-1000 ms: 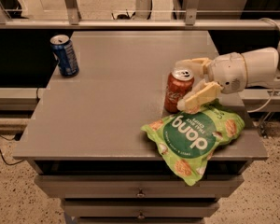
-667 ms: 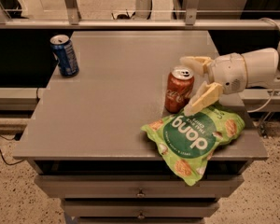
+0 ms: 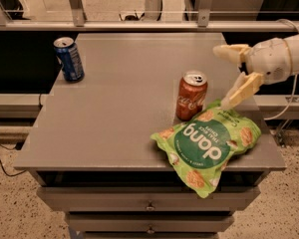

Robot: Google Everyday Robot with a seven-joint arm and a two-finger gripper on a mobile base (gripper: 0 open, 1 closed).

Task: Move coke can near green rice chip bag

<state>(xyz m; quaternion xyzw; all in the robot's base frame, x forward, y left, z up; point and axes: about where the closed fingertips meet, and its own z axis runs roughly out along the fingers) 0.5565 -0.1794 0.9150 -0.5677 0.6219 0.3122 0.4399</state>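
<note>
The arm (image 3: 281, 56) comes in from the right, hanging level above the counter's (image 3: 124, 98) right edge, with its bulky white wrist turned towards the middle. Its claw (image 3: 221, 77) is spread wide and grips nothing. One cream finger stretches out leftward, high over the surface. The other slants down and forward, its tip ending at the far edge of the bag (image 3: 204, 141); I cannot tell whether it touches. The coke can (image 3: 191, 96) stands just to the left of the fingers (image 3: 244, 86), close to them but outside the gap.

Nearest to me, below the top, are two drawers (image 3: 149, 203), both shut, each with a small knob in the middle.

The bag lies flat on the front right corner of the counter, and its near end droops over the front edge. Its dark green circle faces up, the white lettering upside down from here.

The coke can is upright just behind the bag's far left side, right against it or nearly so, with its silver top showing and its script facing me.

The blue can (image 3: 69, 59) stands upright at the left edge towards the back, well apart from the rest.

Beyond the counter a metal rail (image 3: 139, 26) runs across on posts. A cable (image 3: 0, 156) trails on the speckled floor at the left.
</note>
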